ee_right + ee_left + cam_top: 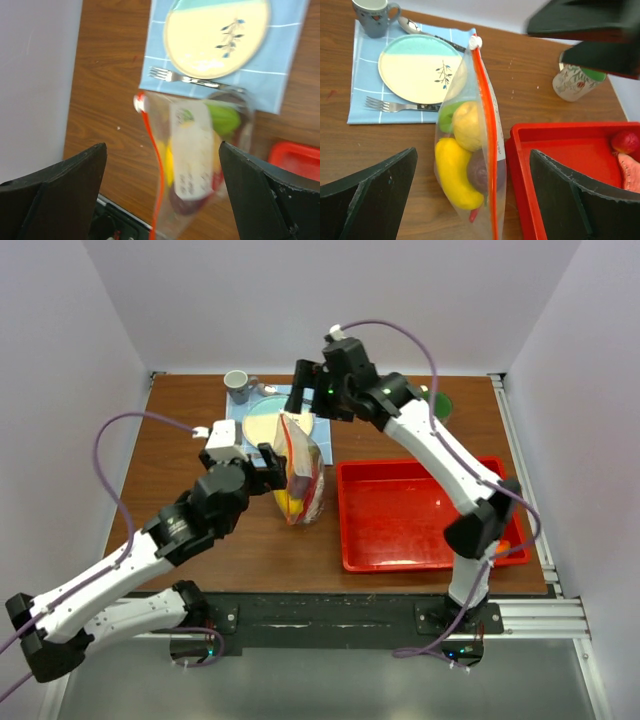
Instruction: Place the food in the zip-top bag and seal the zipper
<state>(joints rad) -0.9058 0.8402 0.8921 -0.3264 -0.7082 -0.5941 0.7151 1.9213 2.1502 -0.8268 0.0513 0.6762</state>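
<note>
plate (420,68) and fork (390,105) lie on a blue placemat (362,65), mug (372,15) at its corner, red tray (560,150) nearby.

Brown wooden table (170,470) seen from above. A blue checked placemat (364,65) lies at 11 o'clock, a glass cup (440,400) stands at 2 o'clock, and a red plastic tray (400,510) sits at 4 o'clock (reaching the near edge). The zip-top bag (300,485), holding the food (457,170), stands near the centre, just beside the tray.

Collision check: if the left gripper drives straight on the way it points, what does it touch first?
Most likely the zip-top bag, fruit pieces inside: it sits centred ahead of the open left gripper. Depth to it is unclear. The red tray lies off-line.
</note>
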